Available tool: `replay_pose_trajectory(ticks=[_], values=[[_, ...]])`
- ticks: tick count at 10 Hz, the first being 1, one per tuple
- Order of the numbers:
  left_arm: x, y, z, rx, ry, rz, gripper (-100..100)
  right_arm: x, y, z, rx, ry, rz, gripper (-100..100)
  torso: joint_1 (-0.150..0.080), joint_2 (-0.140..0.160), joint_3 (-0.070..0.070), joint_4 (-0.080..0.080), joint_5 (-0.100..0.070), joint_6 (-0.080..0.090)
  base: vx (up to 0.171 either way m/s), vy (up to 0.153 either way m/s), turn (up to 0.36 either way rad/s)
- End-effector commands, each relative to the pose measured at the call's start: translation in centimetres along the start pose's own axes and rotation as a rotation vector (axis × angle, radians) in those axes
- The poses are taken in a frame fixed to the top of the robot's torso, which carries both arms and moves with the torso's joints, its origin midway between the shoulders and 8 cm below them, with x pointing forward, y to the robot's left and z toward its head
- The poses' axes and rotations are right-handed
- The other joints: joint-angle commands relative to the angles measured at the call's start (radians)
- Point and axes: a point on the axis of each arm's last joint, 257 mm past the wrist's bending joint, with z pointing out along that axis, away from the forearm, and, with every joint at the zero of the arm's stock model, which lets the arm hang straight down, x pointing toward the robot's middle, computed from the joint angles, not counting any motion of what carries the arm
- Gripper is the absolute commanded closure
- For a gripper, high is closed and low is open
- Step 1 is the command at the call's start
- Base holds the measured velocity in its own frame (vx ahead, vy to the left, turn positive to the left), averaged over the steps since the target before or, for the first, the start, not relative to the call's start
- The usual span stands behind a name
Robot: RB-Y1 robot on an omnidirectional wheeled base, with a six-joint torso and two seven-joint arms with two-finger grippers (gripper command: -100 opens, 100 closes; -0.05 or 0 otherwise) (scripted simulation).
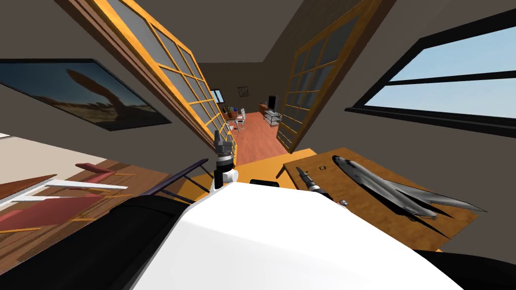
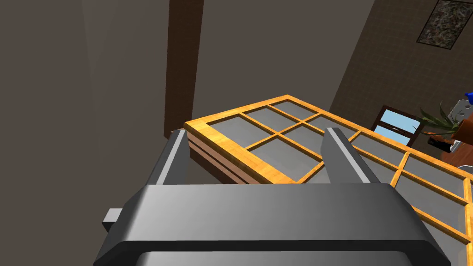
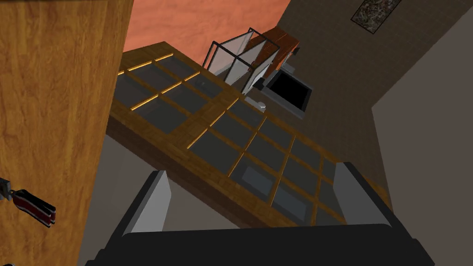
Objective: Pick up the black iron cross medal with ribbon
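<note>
On my right, table [image 1: 373,216]: wooden, carrying a grey model jet [image 1: 393,191].
Right gripper [image 3: 250,168]: I am holding it wide open and empty, pointing past the table edge.
Left gripper [image 2: 255,130]: hanging open, raised clear.
Medal [image 3: 28,208]: lying on the table, striped ribbon beside my right wrist.

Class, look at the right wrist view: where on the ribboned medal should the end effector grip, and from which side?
Likely the red-and-black ribbon, across its narrow width, from straight above: it lies flat on the wooden table, a thin strip with nothing standing up to pinch sideways.
</note>
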Motion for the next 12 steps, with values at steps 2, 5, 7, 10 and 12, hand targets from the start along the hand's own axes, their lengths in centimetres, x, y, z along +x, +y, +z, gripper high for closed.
replay_pose_trajectory(ticks=[2, 5, 7, 10, 12], values=[[0.0, 0.0, 0.0, 0.0, 0.0, 0.0, 0, 0.9, -4.8, -2.7, 0.1, 0.066, -0.088, -100, 0.001, 0.0, 0.0, 0.0, 0.0, 0.001, -0.007, -0.026, 0.284], [0.0, 0.0, 0.0, 0.0, 0.0, 0.0, 0, 1.8, -9.6, -5.5, 0.209, 0.139, -0.181, -100, 0.001, -0.001, -0.001, 0.0, 0.0, 0.001, 0.006, -0.026, 0.276], [0.0, 0.0, 0.0, 0.0, 0.0, 0.0, 0, 2.3, -14.4, -8.9, 0.317, 0.211, -0.267, -100, 0.0, -0.002, -0.001, 0.0, 0.0, 0.0, 0.02, -0.031, 0.4], [0.0, 0.0, 0.0, 0.0, 0.0, 0.0, 0, 2.6, -19.8, -14.0, 0.444, 0.31, -0.379, -100, -0.001, -0.004, -0.002, -0.001, 0.0, 0.0, 0.03, -0.04, 0.404], [0.0, 0.0, 0.0, 0.0, 0.0, 0.0, 0, 2.4, -22.7, -17.3, 0.515, 0.372, -0.443, -100, 0.0, -0.004, -0.002, -0.001, 0.0, 0.001, 0.032, -0.05, 0.235]])
